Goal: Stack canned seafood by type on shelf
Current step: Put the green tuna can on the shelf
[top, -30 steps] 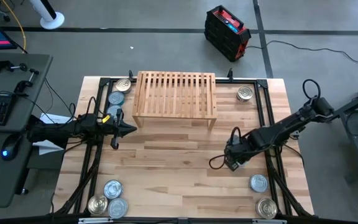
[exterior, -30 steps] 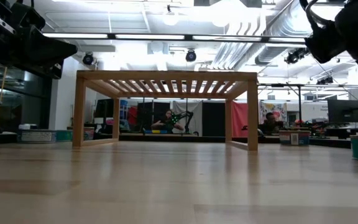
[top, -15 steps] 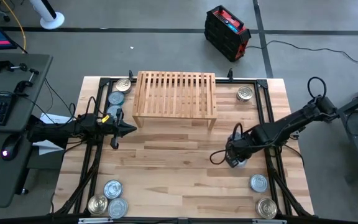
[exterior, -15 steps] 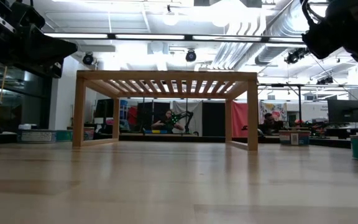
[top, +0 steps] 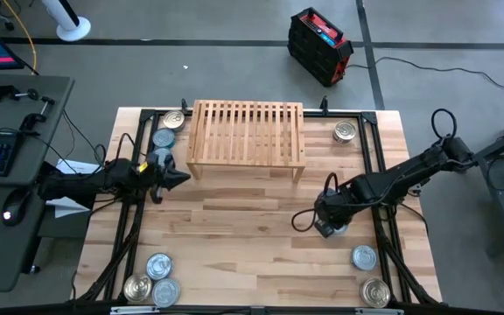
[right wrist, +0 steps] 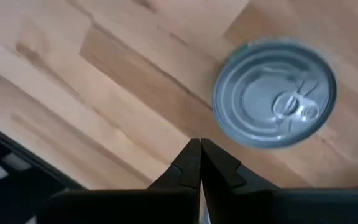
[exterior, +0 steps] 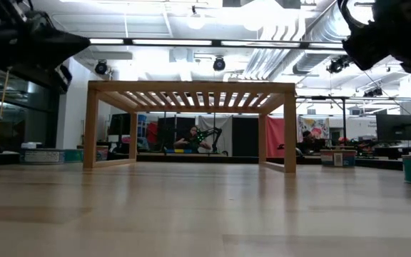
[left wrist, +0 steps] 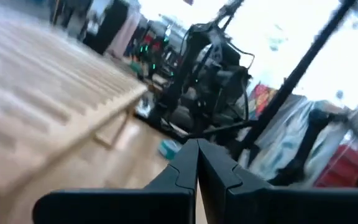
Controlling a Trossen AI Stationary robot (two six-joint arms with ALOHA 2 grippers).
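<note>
The shelf (top: 248, 131) is a light-wood slatted rack on short legs at the table's far middle; its top holds no tins. My left gripper (top: 185, 178) is shut and hovers level, just left of the shelf's near left corner, pointing right. My right gripper (top: 324, 227) is shut and points down over the table's right half. A bluish-silver tin with a pull ring (right wrist: 275, 93) lies flat on the wood just beyond its fingertips (right wrist: 199, 149). Other tins rest flat near the table's corners.
Three tins (top: 164, 137) sit by the far left corner, partly under my left arm. One is at the far right (top: 346, 131), two are near right (top: 364, 257) and three near left (top: 158, 265). Black frame rails (top: 380, 175) run along both sides.
My left gripper has risen a little and tipped its fingertips upward. My right gripper has shifted slightly toward the table's left while staying shut. No tin has moved.
</note>
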